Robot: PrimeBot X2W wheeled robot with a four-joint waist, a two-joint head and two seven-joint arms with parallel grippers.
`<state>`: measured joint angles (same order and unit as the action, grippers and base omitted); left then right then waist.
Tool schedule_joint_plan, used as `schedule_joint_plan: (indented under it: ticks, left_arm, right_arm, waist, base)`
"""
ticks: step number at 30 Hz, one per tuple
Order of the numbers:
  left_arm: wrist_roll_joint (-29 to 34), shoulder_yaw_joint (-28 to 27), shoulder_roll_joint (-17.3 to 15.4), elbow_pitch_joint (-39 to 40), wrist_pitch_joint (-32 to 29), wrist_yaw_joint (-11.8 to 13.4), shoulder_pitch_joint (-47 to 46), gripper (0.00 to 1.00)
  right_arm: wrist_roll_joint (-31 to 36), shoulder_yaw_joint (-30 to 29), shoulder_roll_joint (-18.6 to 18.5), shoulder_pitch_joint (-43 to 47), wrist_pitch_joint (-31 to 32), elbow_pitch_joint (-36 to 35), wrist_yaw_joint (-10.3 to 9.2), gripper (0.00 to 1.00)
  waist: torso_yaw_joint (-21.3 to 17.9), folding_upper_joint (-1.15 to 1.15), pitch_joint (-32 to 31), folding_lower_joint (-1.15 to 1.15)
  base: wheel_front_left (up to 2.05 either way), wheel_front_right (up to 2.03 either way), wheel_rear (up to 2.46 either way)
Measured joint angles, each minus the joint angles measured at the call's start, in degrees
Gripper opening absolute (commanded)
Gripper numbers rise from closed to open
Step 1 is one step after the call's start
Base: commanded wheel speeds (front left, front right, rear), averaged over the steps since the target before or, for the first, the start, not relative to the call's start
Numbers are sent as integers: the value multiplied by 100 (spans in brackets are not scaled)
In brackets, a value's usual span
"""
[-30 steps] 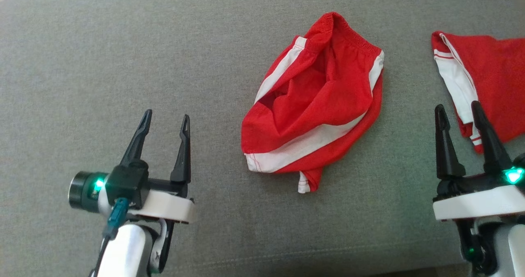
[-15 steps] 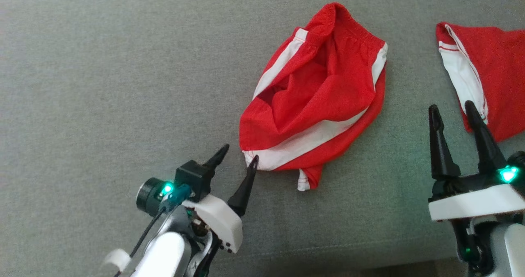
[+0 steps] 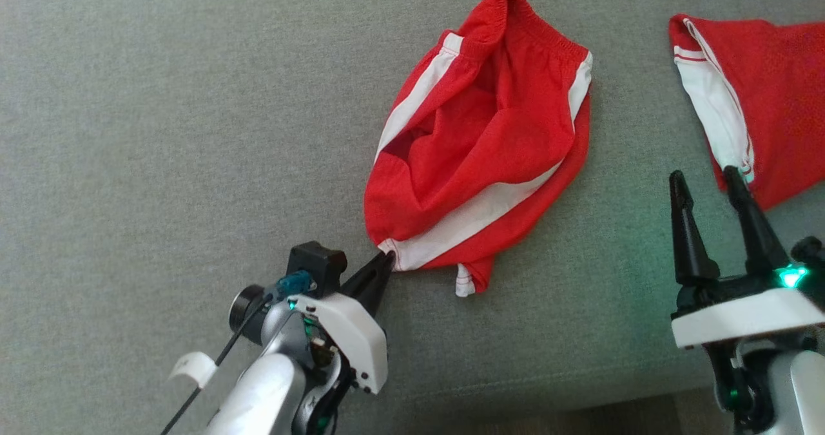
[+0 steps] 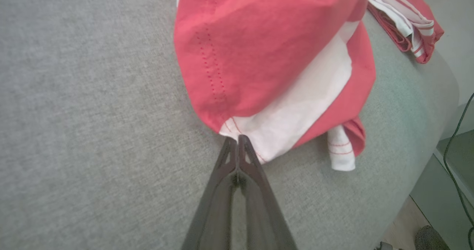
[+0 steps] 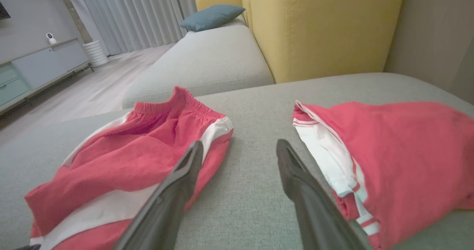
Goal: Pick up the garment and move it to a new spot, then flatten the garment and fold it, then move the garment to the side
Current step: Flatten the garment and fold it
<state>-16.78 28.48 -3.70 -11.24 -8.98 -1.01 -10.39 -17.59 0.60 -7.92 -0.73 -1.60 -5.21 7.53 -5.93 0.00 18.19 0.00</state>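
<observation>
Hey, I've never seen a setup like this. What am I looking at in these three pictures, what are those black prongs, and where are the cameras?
This is a wheeled robot with two arms. The black prongs are what it pinches with, one pair at the end of each arm. One picture looks down from a camera on its head at a grey couch. The other two come from cameras on its wrists, each looking along that arm's prongs. On the couch lie red shorts with white stripes and, to their right, a second garment, also red and white. The left gripper is pinched shut on the white hem corner of the shorts, and the left wrist view shows this up close. The right gripper is open and holds nothing.
</observation>
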Motion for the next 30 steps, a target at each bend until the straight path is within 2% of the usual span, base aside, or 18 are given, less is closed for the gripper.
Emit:
schedule_joint_plan:
  ticks: [3,7,13,20,27,28,29,30]
  left_arm:
    - [4,4,-3,4,10,14,-83,0]
    - [42,27,-9,12,63,57,-142,0]
    - [66,59,-3,51,194,58,-363,0]
    - [67,193,9,29,378,60,-549,0]
    - [66,253,32,-18,506,104,-602,0]
    - [66,255,32,-26,514,114,-637,0]
    - [66,256,34,-31,542,125,-665,0]
    - [66,255,34,-31,573,136,-681,0]
  right_arm:
    - [-60,22,-119,-131,233,234,0,100]
    - [-232,81,-527,-633,478,611,0,100]
    - [-515,537,-924,-1606,833,1183,0,100]
    - [-868,1040,-1169,-2474,1343,1894,0,100]
    - [-1070,1244,-1288,-2772,1684,2261,0,100]
    - [-1088,1276,-1291,-2804,1695,2282,0,47]
    - [-1126,1305,-1303,-2825,1731,2288,0,0]
    - [-1132,1335,-1319,-2839,1717,2285,0,0]
  waist:
    - [3,0,9,0]
    - [81,0,87,0]
    - [290,0,316,0]
    - [579,0,546,0]
    - [697,0,657,0]
    - [700,0,668,0]
    - [702,0,677,0]
    - [702,0,688,0]
  base:
    - [0,0,0]
    - [0,0,0]
    - [0,0,0]
    - [0,0,0]
    - [0,0,0]
    - [0,0,0]
    - [0,0,0]
    - [0,0,0]
